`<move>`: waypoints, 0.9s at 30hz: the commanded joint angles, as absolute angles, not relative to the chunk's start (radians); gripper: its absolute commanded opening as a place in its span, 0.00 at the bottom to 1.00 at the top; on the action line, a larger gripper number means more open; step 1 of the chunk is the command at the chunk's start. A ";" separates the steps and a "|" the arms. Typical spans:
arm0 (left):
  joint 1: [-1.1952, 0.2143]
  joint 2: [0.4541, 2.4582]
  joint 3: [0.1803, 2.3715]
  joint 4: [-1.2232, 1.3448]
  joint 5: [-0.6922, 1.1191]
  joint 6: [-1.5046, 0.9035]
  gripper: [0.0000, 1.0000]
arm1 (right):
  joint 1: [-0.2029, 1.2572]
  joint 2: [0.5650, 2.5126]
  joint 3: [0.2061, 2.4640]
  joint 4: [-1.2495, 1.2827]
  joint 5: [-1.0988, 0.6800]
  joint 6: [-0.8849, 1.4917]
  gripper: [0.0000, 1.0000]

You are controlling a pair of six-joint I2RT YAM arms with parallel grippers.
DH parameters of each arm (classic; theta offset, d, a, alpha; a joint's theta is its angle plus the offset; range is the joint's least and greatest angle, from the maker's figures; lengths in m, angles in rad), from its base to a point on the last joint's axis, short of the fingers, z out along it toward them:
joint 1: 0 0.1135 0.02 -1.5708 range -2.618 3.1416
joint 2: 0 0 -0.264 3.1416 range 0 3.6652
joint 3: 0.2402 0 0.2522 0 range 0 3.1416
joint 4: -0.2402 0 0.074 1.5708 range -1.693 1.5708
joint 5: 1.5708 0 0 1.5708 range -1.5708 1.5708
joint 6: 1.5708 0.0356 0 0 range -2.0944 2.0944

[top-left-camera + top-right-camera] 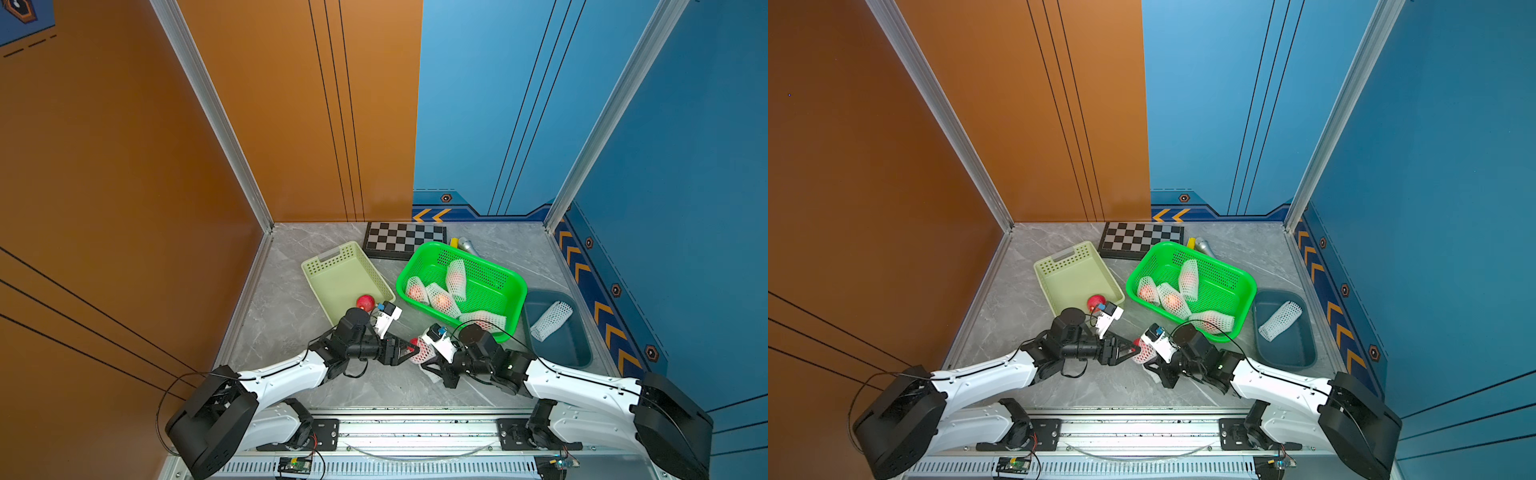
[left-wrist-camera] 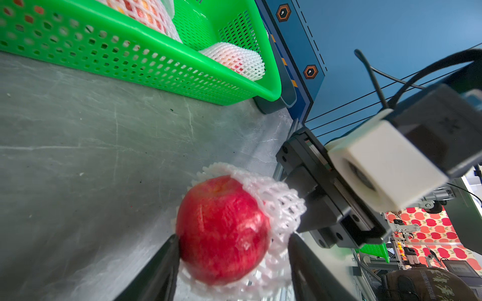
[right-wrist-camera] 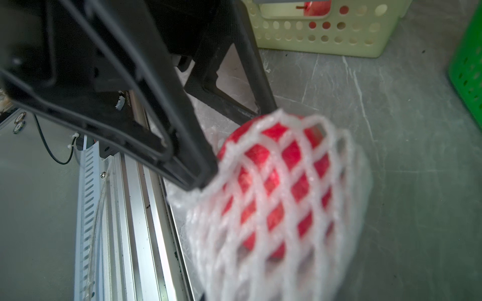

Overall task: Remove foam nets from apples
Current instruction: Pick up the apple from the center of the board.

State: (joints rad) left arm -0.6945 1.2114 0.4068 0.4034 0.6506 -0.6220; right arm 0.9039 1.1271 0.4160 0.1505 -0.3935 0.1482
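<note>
Soft foam mesh net, glossy red apple, perf. green plastic basket, matt marble-look table

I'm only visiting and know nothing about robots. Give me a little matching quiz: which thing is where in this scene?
Things:
1. bare red apple
2. empty foam net
3. half-netted apple
4. chessboard

Places:
A. outside all containers
B. in the dark blue tub
C. by the back wall
D. in the pale green basket

Pairs: 1-D, 2-B, 3-A, 4-C
</note>
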 commanded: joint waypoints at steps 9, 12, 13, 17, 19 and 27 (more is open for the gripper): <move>-0.733 1.236 0.451 0.425 0.747 -0.622 0.69 | 0.879 1.125 0.410 0.379 -0.365 0.066 0.00; -0.733 1.231 0.452 0.434 0.747 -0.627 0.68 | 0.862 1.145 0.413 0.370 -0.357 0.067 0.00; -0.732 1.228 0.450 0.435 0.738 -0.627 0.67 | 0.858 1.145 0.410 0.363 -0.352 0.070 0.00; -0.715 1.202 0.436 0.435 0.701 -0.632 0.67 | 0.839 1.124 0.379 0.349 -0.353 0.085 0.00; -0.701 1.191 0.428 0.435 0.686 -0.635 0.69 | 0.839 1.117 0.361 0.348 -0.348 0.096 0.00; -0.670 1.166 0.424 0.435 0.694 -0.636 0.73 | 0.845 1.074 0.298 0.382 -0.332 0.135 0.00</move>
